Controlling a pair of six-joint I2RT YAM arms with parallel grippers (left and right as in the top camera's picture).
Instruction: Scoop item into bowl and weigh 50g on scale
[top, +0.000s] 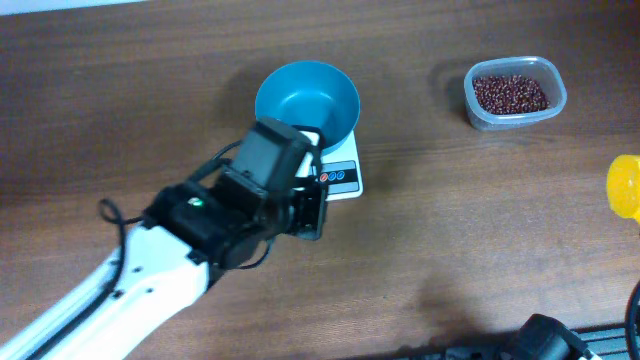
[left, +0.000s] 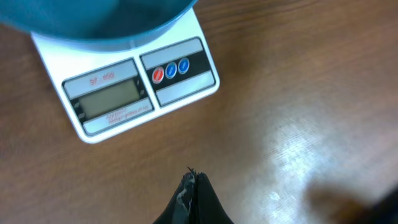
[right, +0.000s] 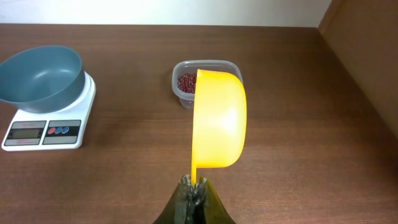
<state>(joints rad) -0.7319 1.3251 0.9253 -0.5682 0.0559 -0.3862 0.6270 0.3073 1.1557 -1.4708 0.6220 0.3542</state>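
— On the scale (top: 343, 176), is the bowl (top: 264, 98) filled?
— Empty, nothing scooped; beans (top: 510, 93) lie in a tub (top: 472, 108) well right of it. Right fingers (right: 186, 205) pinch a yellow scoop (right: 217, 124), left fingers (left: 194, 199) press together.

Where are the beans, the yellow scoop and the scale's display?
beans (top: 510, 94), overhead view, middle of the heap.
yellow scoop (right: 219, 121), right wrist view, outer back of its cup.
scale display (left: 112, 101), left wrist view, centre of the grey LCD.
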